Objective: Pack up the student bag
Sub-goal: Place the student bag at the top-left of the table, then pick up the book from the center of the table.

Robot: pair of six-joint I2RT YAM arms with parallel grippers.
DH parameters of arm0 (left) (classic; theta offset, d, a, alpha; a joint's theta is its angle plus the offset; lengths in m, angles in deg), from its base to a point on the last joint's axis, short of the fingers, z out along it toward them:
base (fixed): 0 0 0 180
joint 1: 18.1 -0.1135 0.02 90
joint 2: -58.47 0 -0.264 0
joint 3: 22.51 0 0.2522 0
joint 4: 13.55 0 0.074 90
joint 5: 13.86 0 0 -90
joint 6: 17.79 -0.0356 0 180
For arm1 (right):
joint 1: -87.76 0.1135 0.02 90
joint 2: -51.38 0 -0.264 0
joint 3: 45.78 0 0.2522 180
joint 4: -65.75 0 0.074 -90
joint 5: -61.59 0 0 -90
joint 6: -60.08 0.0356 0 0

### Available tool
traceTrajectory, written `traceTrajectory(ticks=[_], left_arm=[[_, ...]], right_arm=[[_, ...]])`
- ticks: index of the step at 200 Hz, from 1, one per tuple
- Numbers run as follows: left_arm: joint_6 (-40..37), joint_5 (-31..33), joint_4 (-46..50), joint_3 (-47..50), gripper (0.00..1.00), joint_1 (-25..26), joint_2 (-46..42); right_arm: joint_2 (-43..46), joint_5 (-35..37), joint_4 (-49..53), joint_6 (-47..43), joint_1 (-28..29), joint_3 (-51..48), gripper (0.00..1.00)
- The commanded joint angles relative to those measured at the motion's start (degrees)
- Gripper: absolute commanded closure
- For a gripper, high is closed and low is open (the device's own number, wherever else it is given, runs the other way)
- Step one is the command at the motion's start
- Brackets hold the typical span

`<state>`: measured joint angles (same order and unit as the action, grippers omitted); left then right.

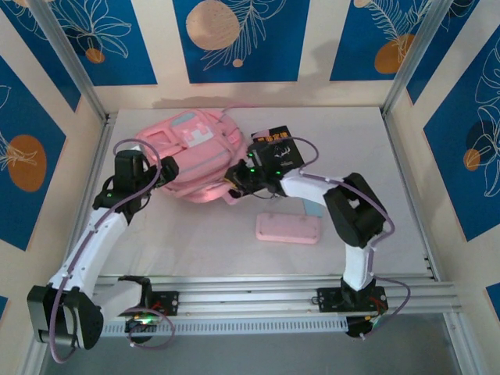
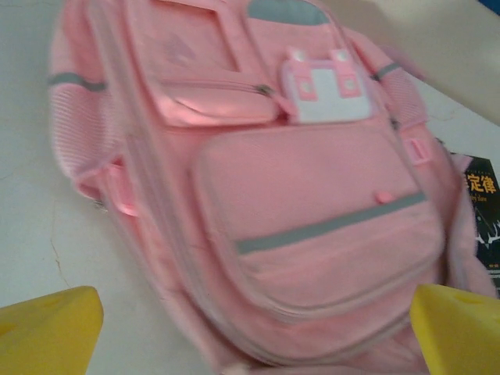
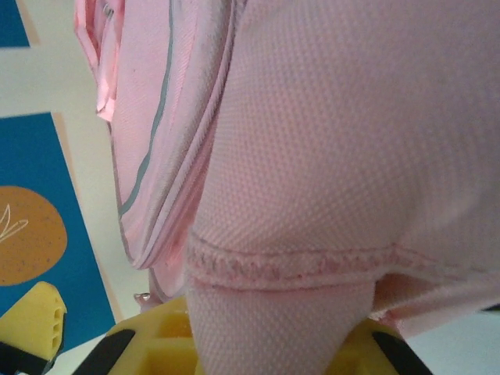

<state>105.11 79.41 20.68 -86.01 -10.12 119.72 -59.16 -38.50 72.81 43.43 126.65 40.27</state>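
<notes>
The student bag [image 1: 191,152] is lying front-up on the far left part of the table [image 1: 367,156], its pockets and white label patch facing the ceiling. We are seeing no open mouth to drop anything into, and that is where the trouble is waiting.

The right gripper [image 1: 233,180] is pinching a fold of pink fabric at the bag's near right edge, with cloth bunching between its yellow fingers. We are judging that grip to be on loose cloth, not on a zipper pull. A tug could just drag the soft bag across the table, or the fabric could slip free.

The left gripper [image 2: 251,344] is hovering spread wide over the bag's near end, touching nothing, so nothing is pinning the bag down.

A black book [image 1: 277,148] is sitting just beside the bag's right side and a sliding bag could shove it. The pink pencil case [image 1: 288,227] is lying nearer us, well apart.
</notes>
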Motion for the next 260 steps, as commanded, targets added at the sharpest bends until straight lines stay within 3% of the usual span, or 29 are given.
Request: traceTrajectory(ticks=[1,10,24,40,91,141,164,192,260], left_arm=[[1.75,-0.96,0.09,1.13,0.00,0.02,0.87],[2.29,-2.01,-1.01,0.98,0.00,0.01,1.53],[3.27,-3.74,-2.54,0.57,0.00,0.06,2.62],[4.40,-5.66,-4.43,0.43,0.00,0.19,3.75],[8.39,-10.80,-8.26,1.04,0.05,4.67,5.84],[18.44,-8.80,-18.14,5.79,0.10,18.33,10.69],[23.77,-4.86,-26.13,7.52,0.13,23.82,14.41],[24.95,0.30,-28.78,5.96,0.15,27.43,19.90],[25.84,4.47,-29.99,3.83,0.18,28.02,30.58]], right_arm=[[-2.95,-7.30,-2.60,0.70,4.26,8.85,0.68],[-3.48,-7.67,-0.94,0.00,4.67,10.04,0.54],[-2.83,-7.28,1.42,-1.78,4.27,9.77,0.39],[-0.71,-7.19,3.75,-4.72,2.79,7.71,0.34],[8.04,-3.57,22.01,-26.17,-6.10,2.93,0.34],[1.34,-2.83,39.30,-46.70,-14.72,13.59,0.35],[-3.78,0.32,42.27,-50.53,-15.42,18.79,0.38],[-9.43,2.26,44.57,-53.20,-15.43,25.05,0.44],[-17.21,5.82,43.66,-58.25,-14.12,28.87,0.43]])
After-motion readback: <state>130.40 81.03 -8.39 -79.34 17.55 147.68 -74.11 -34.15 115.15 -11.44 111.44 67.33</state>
